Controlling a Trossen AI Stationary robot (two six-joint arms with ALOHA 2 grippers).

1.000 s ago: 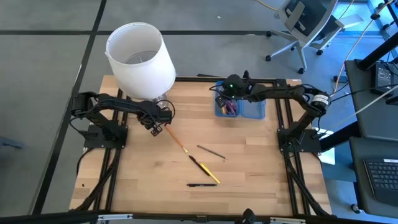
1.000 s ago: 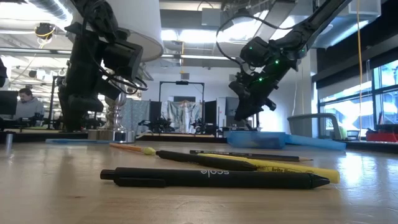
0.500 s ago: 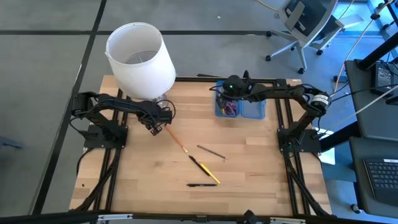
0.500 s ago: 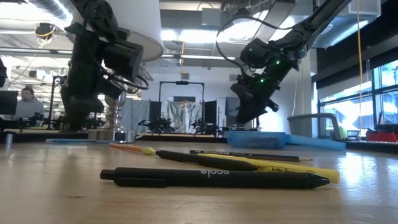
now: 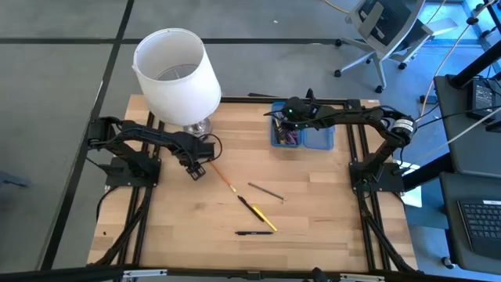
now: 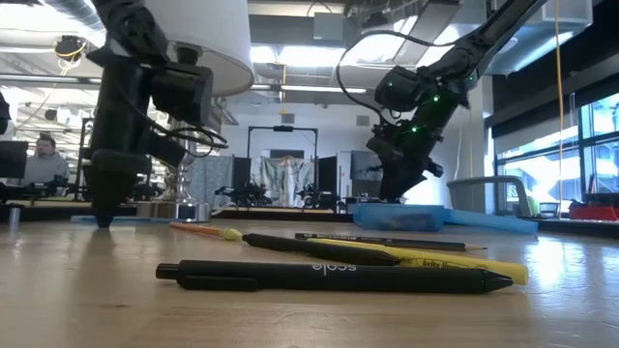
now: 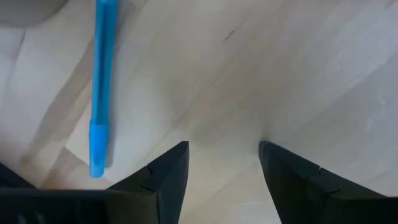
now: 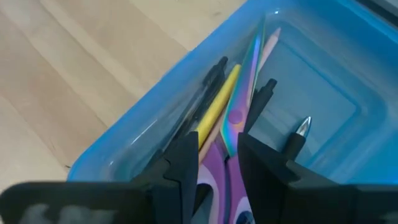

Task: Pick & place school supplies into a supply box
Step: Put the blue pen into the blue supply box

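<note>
The blue supply box (image 5: 317, 139) lies open at the table's far right; inside lie purple-handled scissors (image 8: 225, 134), a yellow pencil (image 8: 217, 106) and black pens (image 8: 264, 99). My right gripper (image 8: 219, 163) hovers open just above them, touching nothing. On the wood lie an orange pencil (image 5: 222, 178), a grey pencil (image 5: 266, 191), a black pen (image 5: 247, 204), a yellow pencil (image 5: 264, 221) and another black pen (image 5: 252, 233). My left gripper (image 7: 224, 163) stands open, pointing down at bare wood beside a blue pen (image 7: 101, 87), just left of the orange pencil's far end.
A white lampshade (image 5: 176, 74) on a metal base (image 6: 174, 208) stands at the far left, right behind my left gripper. The box's other half (image 6: 484, 220) lies flat toward the right edge. Bare wood spreads across the table's near left (image 5: 172, 227).
My left gripper has moved toward the table's near edge and down, close to the wood. My right gripper has shifted slightly toward the table's right edge above the box.
</note>
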